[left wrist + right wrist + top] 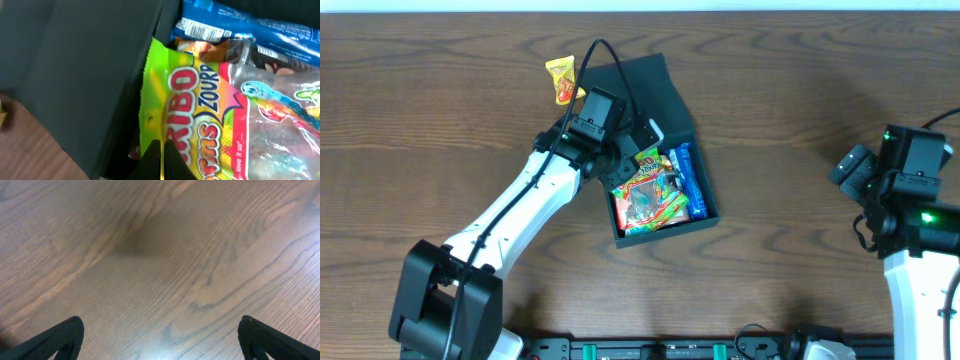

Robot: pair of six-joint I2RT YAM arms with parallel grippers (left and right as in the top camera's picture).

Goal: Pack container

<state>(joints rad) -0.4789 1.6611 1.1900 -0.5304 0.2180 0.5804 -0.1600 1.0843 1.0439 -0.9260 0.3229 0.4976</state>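
The dark green container (667, 233) sits at the table's middle with its flap lid (642, 92) open toward the back. Inside lie a green-yellow Haribo worms bag (655, 195) and a blue packet (687, 178). My left gripper (636, 158) is above the container's left side. In the left wrist view its fingers (161, 150) are shut above the Haribo bag (200, 115), beside the container's inner wall (100, 75), with the blue packet (250, 30) beyond. My right gripper (848, 168) is open and empty over bare wood (160, 340).
A small yellow snack packet (562, 80) lies on the table just left of the open lid. The right arm stands at the table's right edge, far from the container.
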